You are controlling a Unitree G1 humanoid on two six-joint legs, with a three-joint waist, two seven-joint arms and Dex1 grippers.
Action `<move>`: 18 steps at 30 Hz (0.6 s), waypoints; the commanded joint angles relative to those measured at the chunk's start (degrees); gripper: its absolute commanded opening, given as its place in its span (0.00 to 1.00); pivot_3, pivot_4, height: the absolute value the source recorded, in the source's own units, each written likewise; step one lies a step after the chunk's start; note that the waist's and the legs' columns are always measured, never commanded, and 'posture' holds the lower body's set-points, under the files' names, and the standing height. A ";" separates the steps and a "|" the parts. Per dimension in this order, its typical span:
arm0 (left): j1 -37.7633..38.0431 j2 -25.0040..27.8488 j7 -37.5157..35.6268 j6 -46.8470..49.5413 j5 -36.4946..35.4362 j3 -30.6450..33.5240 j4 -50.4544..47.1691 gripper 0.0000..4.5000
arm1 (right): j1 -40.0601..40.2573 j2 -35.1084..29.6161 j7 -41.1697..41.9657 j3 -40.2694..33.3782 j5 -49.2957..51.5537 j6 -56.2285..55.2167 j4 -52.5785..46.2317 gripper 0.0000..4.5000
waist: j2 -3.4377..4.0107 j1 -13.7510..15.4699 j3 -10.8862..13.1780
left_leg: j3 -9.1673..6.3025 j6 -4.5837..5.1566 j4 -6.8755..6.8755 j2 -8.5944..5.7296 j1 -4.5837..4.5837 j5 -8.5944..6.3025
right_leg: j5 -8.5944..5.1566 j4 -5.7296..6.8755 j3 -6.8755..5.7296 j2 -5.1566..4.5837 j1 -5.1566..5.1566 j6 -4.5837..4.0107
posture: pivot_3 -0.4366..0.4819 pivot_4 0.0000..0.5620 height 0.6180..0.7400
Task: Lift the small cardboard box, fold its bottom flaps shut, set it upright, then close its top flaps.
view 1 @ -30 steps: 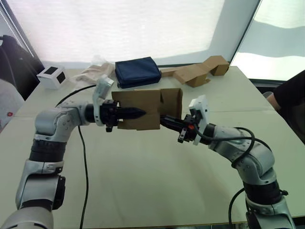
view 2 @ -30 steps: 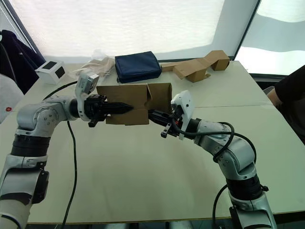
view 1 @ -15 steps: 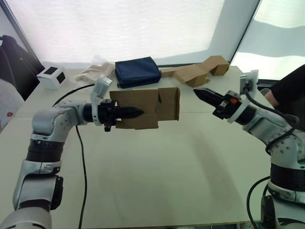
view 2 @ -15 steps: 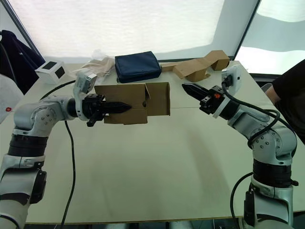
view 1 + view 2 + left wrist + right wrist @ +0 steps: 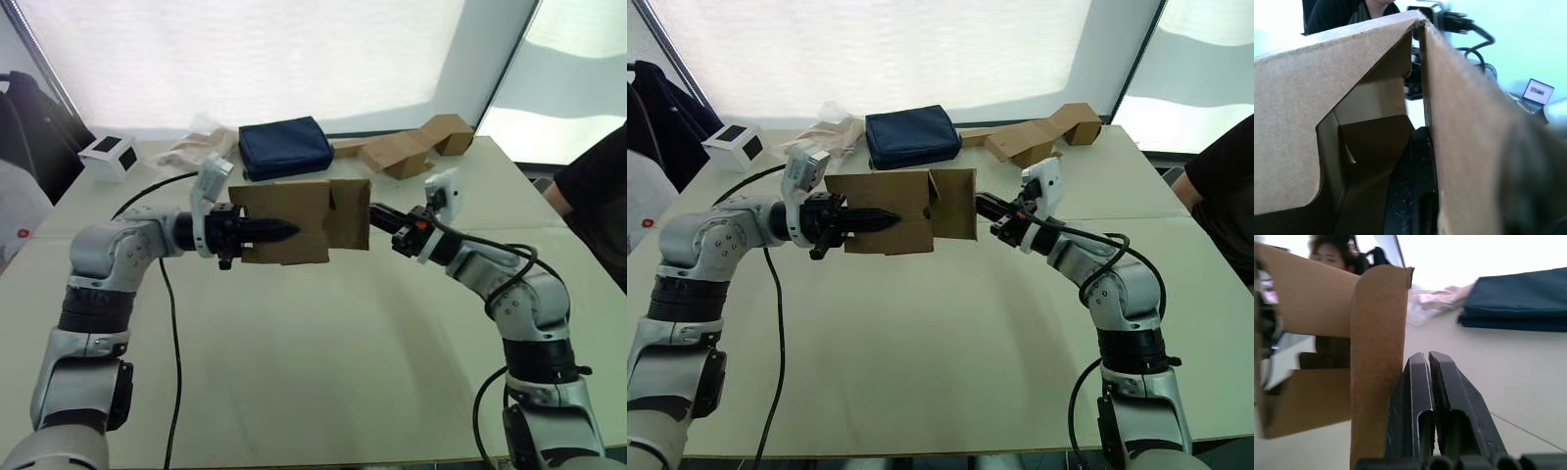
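Left gripper [image 5: 279, 232]: clamped on small cardboard box [image 5: 294, 221], held above the table [image 5: 323, 372].
Right gripper [image 5: 376, 215]: fingers pressed together, empty; tip just beside the box's right-end flap [image 5: 351, 212], which you grip next.

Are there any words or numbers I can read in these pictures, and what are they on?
No words or numbers can be read here.
The small cardboard box: plain brown, no print.
The white cube: black marks, no letters to make out.
A small red mark at the left edge: too small to read.
The blue folded cloth and the bent cardboard piece: no writing.
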 commanded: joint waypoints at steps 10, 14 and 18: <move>-1.35 0.71 -0.42 -0.37 -0.82 1.64 -0.40 0.00 | 4.04 5.29 -4.74 -7.00 15.95 5.44 -6.04 0.18 | 0.00 -0.31 0.00 | 0.00 0.00 0.00 0.04 0.02 0.00 | 0.00 0.01 0.01 0.03 0.00 0.00 | 0.48 0.27 1.00; -1.43 0.74 -0.45 -0.24 -0.89 1.64 -0.43 0.00 | 4.30 6.90 -6.27 -8.14 20.06 5.95 -5.41 0.50 | 0.00 -0.27 0.00 | 0.00 0.00 0.00 0.03 0.02 0.00 | 0.00 0.01 0.01 0.02 0.00 0.00 | 0.48 0.27 1.00; -1.34 0.83 -0.31 -0.14 -0.95 1.77 -0.57 0.00 | 4.77 9.10 -8.08 -8.56 24.07 5.91 -4.74 0.50 | 0.00 -0.35 0.00 | 0.00 0.00 0.00 0.04 0.02 0.00 | 0.00 0.01 0.01 0.03 0.00 0.00 | 0.48 0.27 1.00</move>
